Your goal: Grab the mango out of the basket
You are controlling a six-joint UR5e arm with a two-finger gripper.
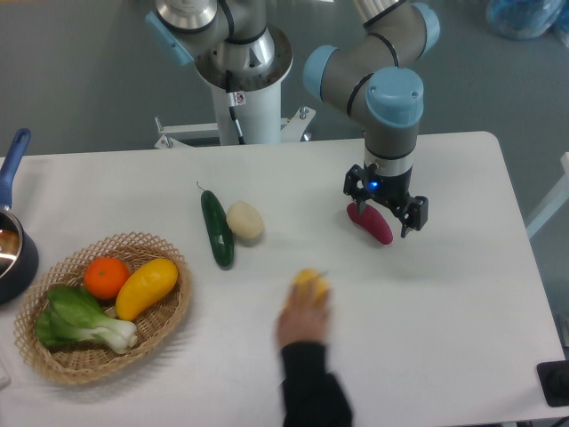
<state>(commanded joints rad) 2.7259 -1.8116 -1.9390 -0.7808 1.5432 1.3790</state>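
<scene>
The mango (147,286), a smooth yellow-orange oval, lies in the woven wicker basket (169,334) at the front left of the table. It rests to the right of a round orange (107,277) and a leafy green bok choy (82,322). My gripper (382,212) is far to the right of the basket, hanging low over a magenta elongated vegetable (374,225). Its fingers stand spread above that vegetable, open. Nothing is lifted.
A person's hand (302,322) in a dark sleeve reaches in from the front edge, holding a small yellow item (311,285) mid-table. A dark cucumber (217,229) and a pale potato (245,221) lie between basket and gripper. A blue-handled pot (12,245) sits at the left edge.
</scene>
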